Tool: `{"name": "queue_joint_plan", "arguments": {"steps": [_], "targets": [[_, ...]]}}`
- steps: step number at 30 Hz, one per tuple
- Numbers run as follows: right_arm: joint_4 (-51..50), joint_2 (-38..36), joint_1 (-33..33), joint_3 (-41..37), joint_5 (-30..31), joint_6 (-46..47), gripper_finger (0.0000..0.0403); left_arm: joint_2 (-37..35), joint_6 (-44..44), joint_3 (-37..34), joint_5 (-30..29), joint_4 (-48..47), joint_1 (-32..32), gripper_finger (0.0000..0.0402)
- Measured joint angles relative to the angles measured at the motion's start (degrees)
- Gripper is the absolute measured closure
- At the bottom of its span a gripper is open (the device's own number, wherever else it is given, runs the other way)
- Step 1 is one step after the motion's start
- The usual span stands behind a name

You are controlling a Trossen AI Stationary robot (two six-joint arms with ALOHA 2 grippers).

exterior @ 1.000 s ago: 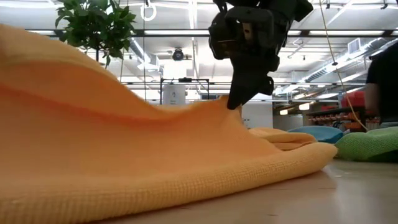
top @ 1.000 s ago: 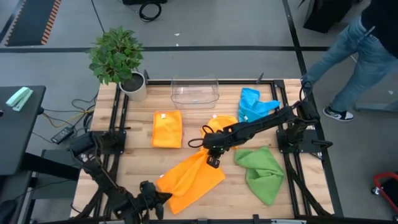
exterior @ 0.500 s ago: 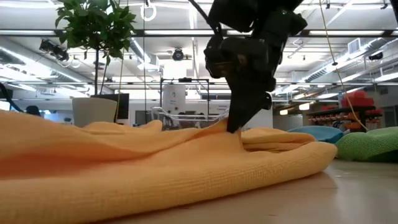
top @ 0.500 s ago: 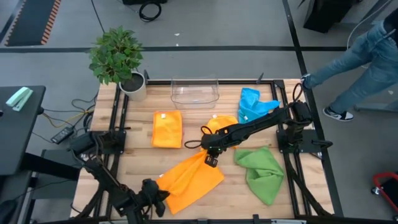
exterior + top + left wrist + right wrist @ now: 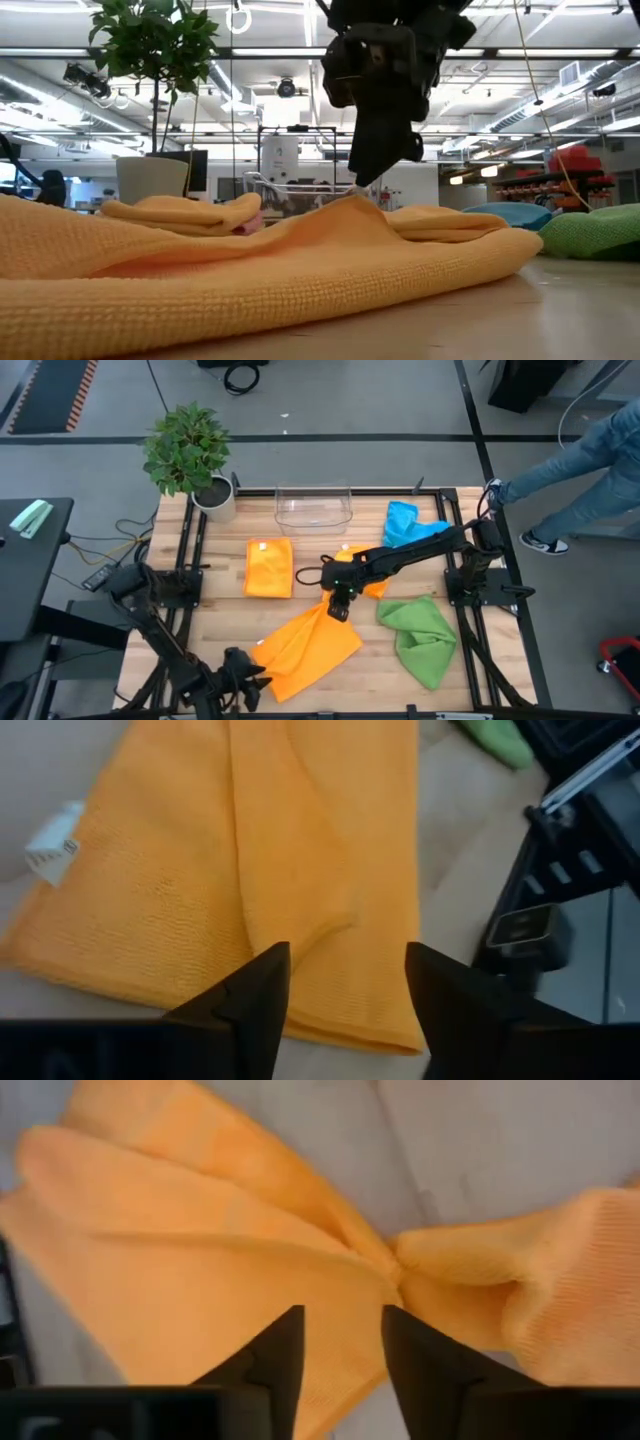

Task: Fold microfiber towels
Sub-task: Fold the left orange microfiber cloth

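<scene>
- Right end effector (image 5: 338, 608) open, just above orange towel's (image 5: 300, 645) far corner.
- Left end effector (image 5: 243, 677) open, empty, at near corner.
- Risk: springy fold unrolling; raised ridge snagging departing fingers.

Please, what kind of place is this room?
Probably a robotics lab or workshop: a framed wooden table carrying two arms, bare ceiling strip lights with exposed pipes, and cables on a grey floor.

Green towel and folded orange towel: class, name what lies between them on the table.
In the high view, between the green towel and the folded orange towel lie the right tool and a yellow towel under that arm.
</scene>
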Motion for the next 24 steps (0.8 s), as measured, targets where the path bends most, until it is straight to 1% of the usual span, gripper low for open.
{"name": "queue_joint_plan", "arguments": {"steps": [3,5,7,9,11,13,15,17,20,22,24], "targets": [[-1.51,-0.96,-1.01,0.02,-3.74,0.34,0.0237,-3.48,0.02,0.00,-0.26,-3.50,-0.40,0.0191],[-3.97,-2.33,0.21,0.05,-4.83,1.38,0.0232,-5.52,1.57,0.02,-0.31,-4.59,-0.40,0.0198],[-5.99,-3.60,4.28,0.00,-3.39,2.39,0.0231,-6.83,6.79,0.04,-0.32,-3.38,-0.20,0.0209],[-6.87,-4.13,10.28,0.00,1.27,3.58,0.0232,-7.05,17.42,0.04,0.88,0.15,1.13,0.0220],[-5.38,-3.96,16.39,-0.08,8.00,5.68,0.0234,-6.89,33.16,0.04,6.27,5.54,3.21,0.0229],[-3.13,-2.89,21.15,-0.15,14.72,7.70,0.0238,-6.81,50.50,0.07,14.63,10.43,6.08,0.0235],[-2.47,-1.43,23.39,-0.21,19.49,10.40,0.0243,-6.66,63.03,0.13,23.17,11.61,9.48,0.0238],[-1.79,-0.24,23.44,-0.32,21.53,13.69,0.0249,-6.55,70.07,0.07,28.31,10.36,12.73,0.0238],[0.52,1.27,22.27,-0.28,22.32,16.31,0.0257,-6.55,79.51,0.07,34.76,8.90,17.80,0.0227],[2.42,2.04,21.71,-0.28,22.28,16.43,0.0261,-6.52,83.58,0.04,37.18,6.90,20.23,0.0215],[2.47,2.21,21.51,-0.28,22.30,16.45,0.0264,-6.51,87.10,0.03,40.42,6.84,21.56,0.0203]]}}
